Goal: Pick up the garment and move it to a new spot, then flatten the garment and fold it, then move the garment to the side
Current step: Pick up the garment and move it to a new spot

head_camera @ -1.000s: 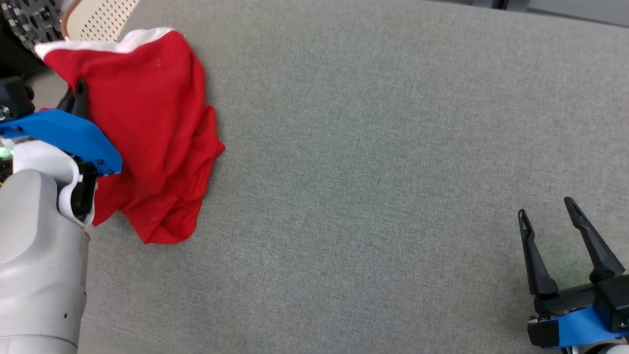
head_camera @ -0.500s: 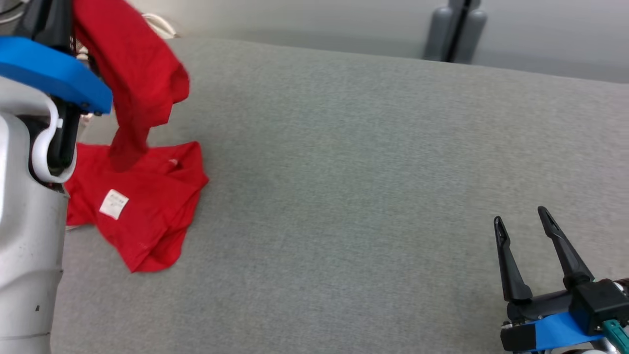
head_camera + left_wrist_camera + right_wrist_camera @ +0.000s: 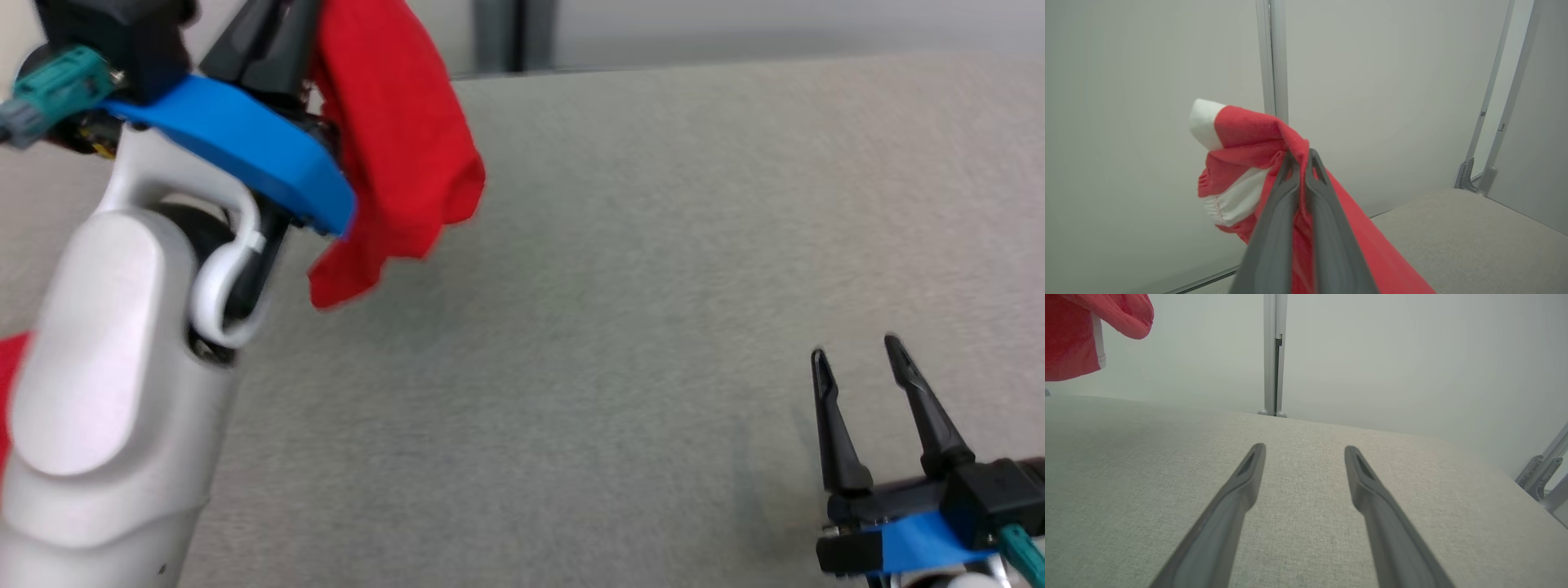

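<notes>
Grey padded surface [image 3: 620, 327] spanned the head view; red garment [image 3: 392, 147] hung above it at 11 o'clock, long axis 12-to-6, pinched between the closed fingers of the left gripper [image 3: 1301, 154], with the right gripper [image 3: 856, 347] spread, empty, well apart at 4 o'clock.
</notes>
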You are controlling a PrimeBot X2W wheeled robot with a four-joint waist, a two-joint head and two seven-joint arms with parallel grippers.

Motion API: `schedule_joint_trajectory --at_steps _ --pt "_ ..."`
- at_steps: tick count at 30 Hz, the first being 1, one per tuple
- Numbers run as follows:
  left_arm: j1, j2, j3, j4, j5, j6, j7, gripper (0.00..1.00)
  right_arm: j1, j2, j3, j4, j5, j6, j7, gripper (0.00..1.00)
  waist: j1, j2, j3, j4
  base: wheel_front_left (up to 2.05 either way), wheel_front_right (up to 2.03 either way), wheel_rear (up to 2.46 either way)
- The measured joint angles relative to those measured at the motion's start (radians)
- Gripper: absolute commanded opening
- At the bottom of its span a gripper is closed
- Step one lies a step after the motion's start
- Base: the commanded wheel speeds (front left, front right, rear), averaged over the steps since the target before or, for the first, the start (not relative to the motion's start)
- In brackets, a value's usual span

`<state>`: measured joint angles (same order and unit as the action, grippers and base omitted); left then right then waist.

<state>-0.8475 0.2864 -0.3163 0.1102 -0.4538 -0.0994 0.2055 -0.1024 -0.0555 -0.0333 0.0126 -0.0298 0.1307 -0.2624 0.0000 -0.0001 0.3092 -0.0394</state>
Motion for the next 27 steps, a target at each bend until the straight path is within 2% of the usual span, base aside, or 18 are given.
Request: schedule_joint_trajectory --at_steps 5,10,15,20,21,22,27 --pt "0.051 -0.059 -0.067 0.044 0.012 0.008 0.004 0.0 -0.001 0.004 -0.008 -0.003 0.028 0.0 0.0 1.0 0.0 0.0 0.022 -0.115 0.0 0.0 0.0" --pt "0.107 -0.113 -0.133 0.152 0.012 0.006 -0.017 0.0 -0.001 0.004 -0.014 -0.006 0.068 0.0 0.0 1.0 0.0 0.0 0.047 -0.205 0.0 0.0 0.0" --pt "0.129 -0.181 -0.219 0.267 0.04 0.0 -0.08 0.0 -0.001 0.004 -0.016 -0.01 0.083 0.0 0.0 1.0 0.0 0.0001 0.086 -0.242 0.0 0.0 0.0" --pt "0.152 -0.227 -0.323 0.349 0.021 -0.013 -0.128 0.01 -0.009 0.004 -0.01 -0.01 0.099 0.0 0.0 1.0 0.0001 0.0001 0.107 -0.249 0.0 0.0 0.0" --pt "0.154 -0.232 -0.344 0.36 0.013 -0.015 -0.133 0.65 -0.012 0.004 -0.008 -0.009 0.102 0.0 0.0 1.0 0.0 0.0001 0.109 -0.248 0.0 0.0 0.0" --pt "0.154 -0.233 -0.364 0.368 0.011 -0.016 -0.144 1.0 -0.014 0.004 -0.005 -0.008 0.103 0.0 0.0 1.0 0.0 0.0001 0.109 -0.247 0.0 0.0 0.0" --pt "0.154 -0.235 -0.421 0.374 -0.044 -0.005 -0.216 1.0 -0.021 0.005 0.002 -0.003 0.103 0.0 0.0 1.0 0.0001 0.0002 0.084 -0.224 0.0 0.0 0.0"
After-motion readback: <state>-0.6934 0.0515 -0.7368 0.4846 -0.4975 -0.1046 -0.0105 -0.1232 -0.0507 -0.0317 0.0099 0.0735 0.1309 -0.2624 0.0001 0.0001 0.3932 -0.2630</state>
